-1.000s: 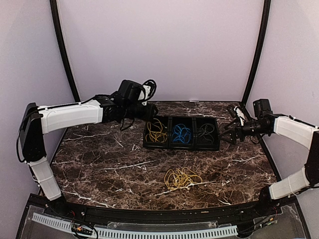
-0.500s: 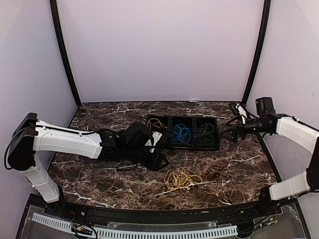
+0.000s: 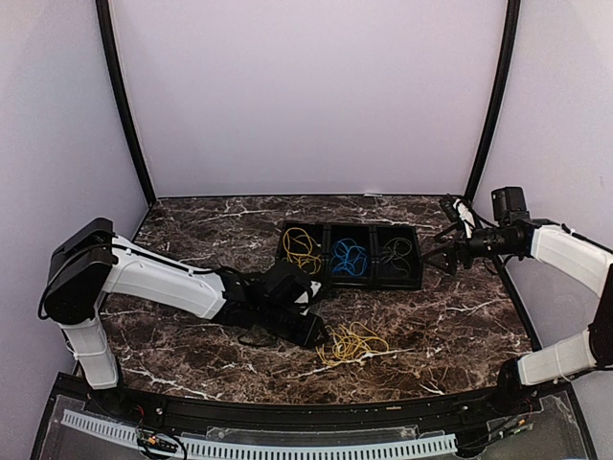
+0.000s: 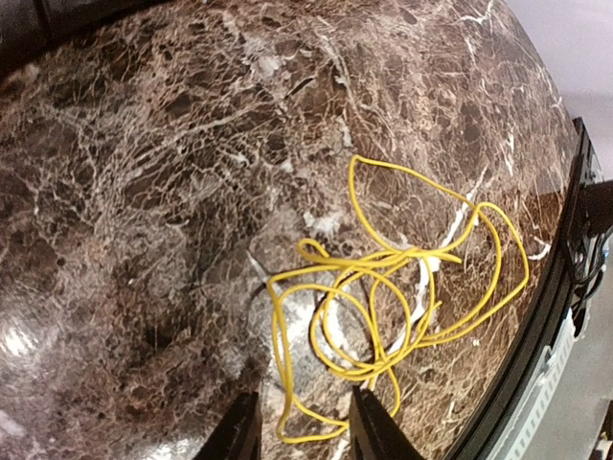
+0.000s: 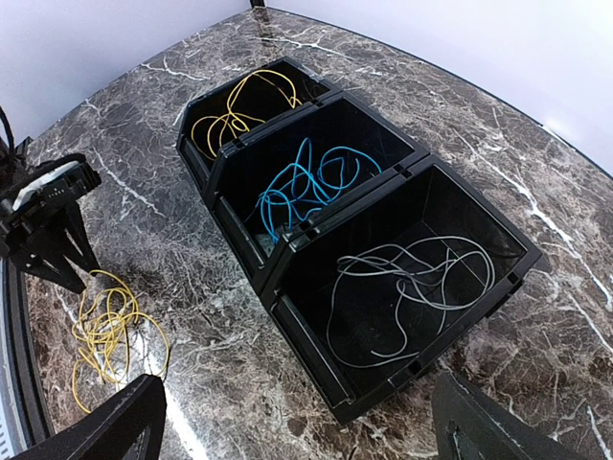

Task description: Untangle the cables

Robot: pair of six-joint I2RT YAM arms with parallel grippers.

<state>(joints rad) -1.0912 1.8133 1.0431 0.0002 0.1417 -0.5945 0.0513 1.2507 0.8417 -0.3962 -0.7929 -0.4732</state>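
We judged the yellow cable (image 3: 352, 343), lying loose on the table (image 3: 460, 326) in the lower middle of the top view, light, limp and snag-prone, best pinched at a loose outer loop by our left tool (image 4: 302, 426), which stood open at its edge.

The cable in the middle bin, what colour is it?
The cable is blue, clearest in the right wrist view.

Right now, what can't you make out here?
Left wrist: the left gripper is cut off by the bottom edge, so contact with the loose yellow cable is unclear.
Top external: its tips are hidden under its own body.
Top external: the grey cable is too small to trace.
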